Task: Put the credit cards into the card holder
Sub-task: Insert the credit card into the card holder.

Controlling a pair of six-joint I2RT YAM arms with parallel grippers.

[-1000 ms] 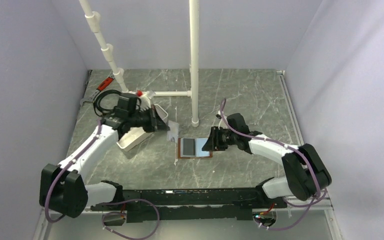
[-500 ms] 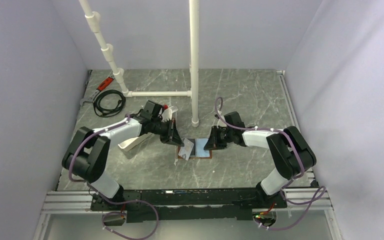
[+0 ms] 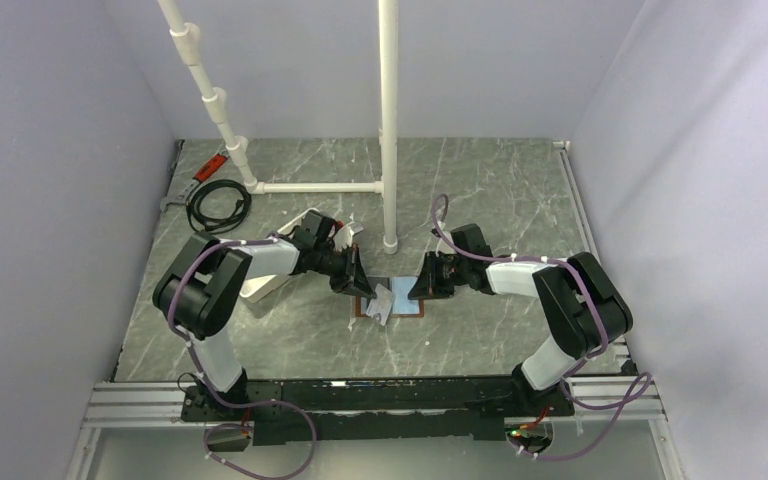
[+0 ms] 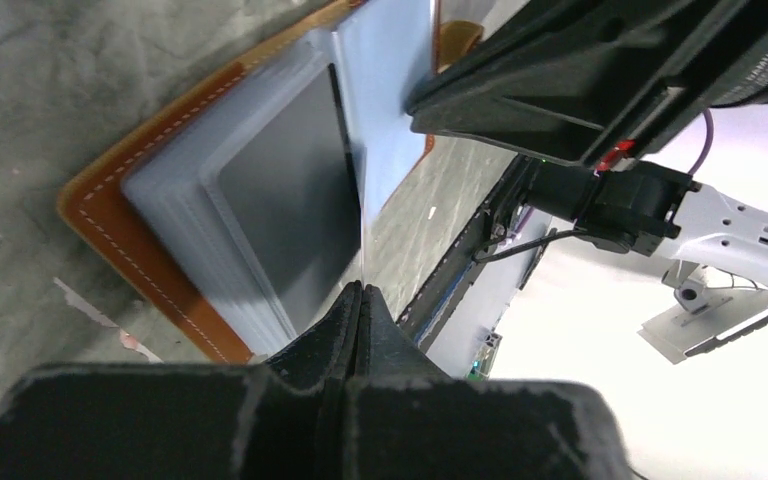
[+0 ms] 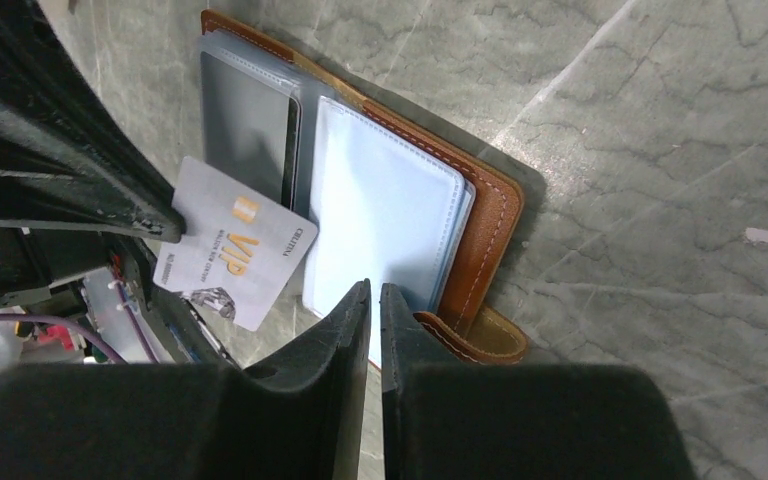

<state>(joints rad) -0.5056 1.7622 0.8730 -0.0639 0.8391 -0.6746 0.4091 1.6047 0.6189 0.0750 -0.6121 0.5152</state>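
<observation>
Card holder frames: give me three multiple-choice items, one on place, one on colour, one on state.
1. Card holder lies: A) in a drawer; B) open on the table, between left end effector and right end effector; C) on a shelf.
2. VIP card colour: A) grey; B) red; C) green.
3. Left end effector: A) wide open; B) out of view; C) shut on the VIP card.
Key: B, brown covers spread flat; A, grey face with gold lettering; C, jaws closed on its corner.
</observation>
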